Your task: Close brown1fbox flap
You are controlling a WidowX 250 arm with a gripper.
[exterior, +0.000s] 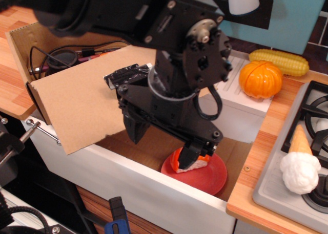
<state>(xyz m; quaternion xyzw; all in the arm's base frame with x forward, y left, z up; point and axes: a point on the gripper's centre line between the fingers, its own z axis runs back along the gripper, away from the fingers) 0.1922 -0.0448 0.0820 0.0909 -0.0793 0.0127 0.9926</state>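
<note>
Looking for print and finding none readable: flap [87, 108] shows only its plain brown face, no lettering or label visible on box [23, 42] from this angle. Corrugated cardboard, rough cut edges, flap a wide rectangle tilted over the left part of the white sink [128, 180], hinged at the box's near edge. Box sits at the back left on the wooden counter [13, 98], open, with black cables [56, 52] and a dark round thing inside. Gripper [161, 147] hangs low in the sink, just right of the flap, matte black metal with screws; fingers spread apart, one near the flap edge, the other down at the orange-and-white toy food [187, 162], nothing pinched as far as visible. Count: one red round plate [212, 175] under that food, one glossy orange pumpkin [260, 79], one bumpy yellow corn [279, 61], one ice cream cone [300, 162] with white scoop lying on the grey stove [271, 188]. All plastic-looking.
</note>
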